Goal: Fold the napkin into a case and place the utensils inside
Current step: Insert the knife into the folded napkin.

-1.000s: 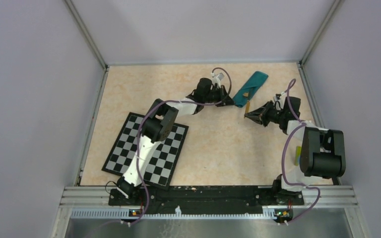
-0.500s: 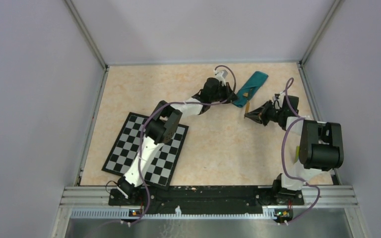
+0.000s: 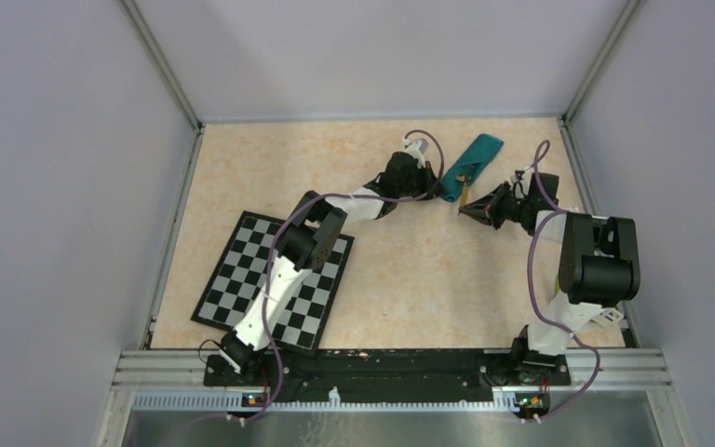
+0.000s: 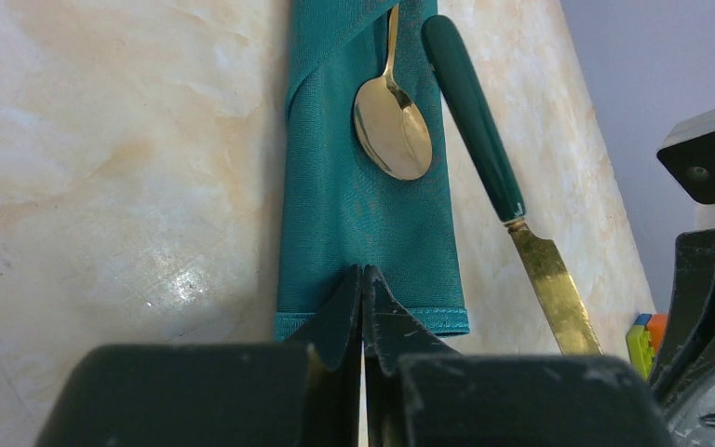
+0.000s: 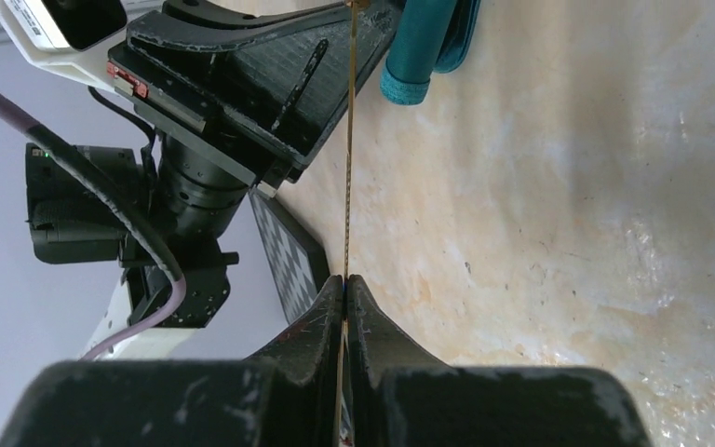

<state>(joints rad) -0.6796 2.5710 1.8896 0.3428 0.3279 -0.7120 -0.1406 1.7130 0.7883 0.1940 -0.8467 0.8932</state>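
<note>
Teal-green case [image 4: 363,214]; gold spoon [image 4: 393,130]; knife [image 4: 481,130] dark-green handle, gold blade; black-white checkerboard [image 3: 228,275].

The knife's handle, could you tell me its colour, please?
Dark green; the knife handle shows best in the left wrist view.

Left gripper [image 4: 363,276] advanced to case [image 4: 335,186] (knife [image 4: 480,121] too).

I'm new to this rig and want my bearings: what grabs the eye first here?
The folded teal napkin stands out at the table's far right, with a gold spoon lying on it, handle tucked under a fold. Beside it lies a green-handled knife, its gold blade pinched in the right gripper's shut jaws, while the left gripper sits shut at the napkin's near hem.
</note>
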